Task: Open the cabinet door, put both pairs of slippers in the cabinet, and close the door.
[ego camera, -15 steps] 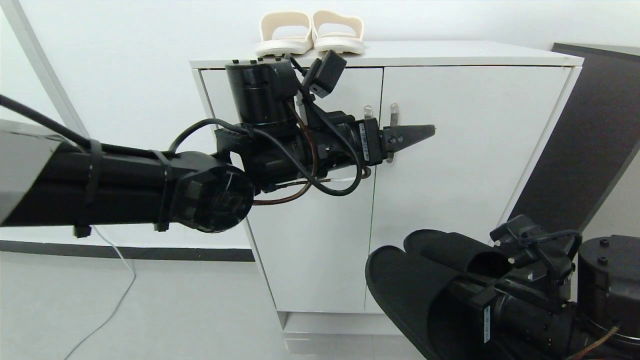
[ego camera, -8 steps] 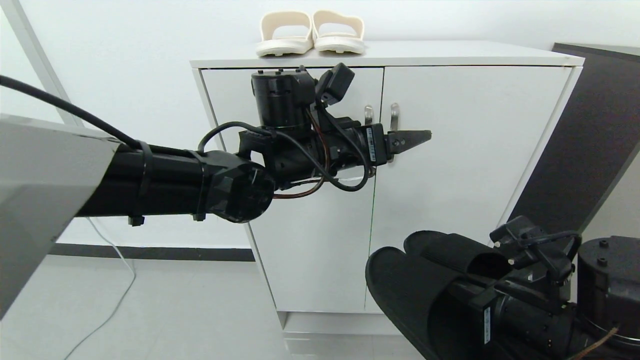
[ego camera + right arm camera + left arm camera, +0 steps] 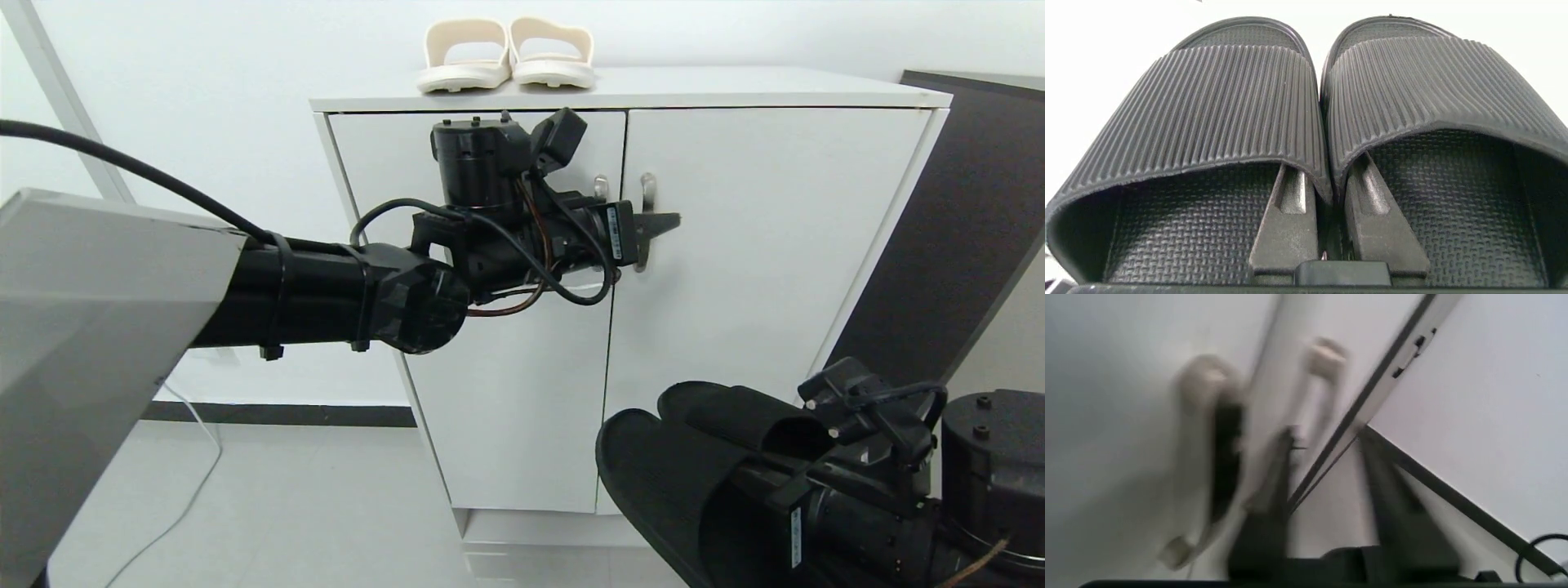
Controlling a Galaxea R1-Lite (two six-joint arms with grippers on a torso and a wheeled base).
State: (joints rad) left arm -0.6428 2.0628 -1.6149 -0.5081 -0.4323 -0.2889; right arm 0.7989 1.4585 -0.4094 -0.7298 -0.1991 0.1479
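The white cabinet [image 3: 735, 245] has both doors shut, with two metal handles [image 3: 647, 186] side by side at the middle seam. My left gripper [image 3: 668, 220] is at the right door's handle, open. In the left wrist view its fingers [image 3: 1270, 506] stand apart with one handle [image 3: 1327, 363] ahead between them and the other handle [image 3: 1204, 498] just outside. A cream pair of slippers [image 3: 506, 53] sits on the cabinet top. Low at the right, my right gripper [image 3: 1331, 224] is shut on the black pair of slippers [image 3: 669, 474], pinching the inner strap edges [image 3: 1323, 155] together.
A dark panel [image 3: 963, 245] stands right of the cabinet. A white cable [image 3: 196, 482] trails over the light floor at the left. The white wall runs behind, with a dark baseboard [image 3: 286, 414].
My left arm has stretched further toward the cabinet, and its gripper has moved forward to the right door's handle. The right gripper and black slippers have barely moved.
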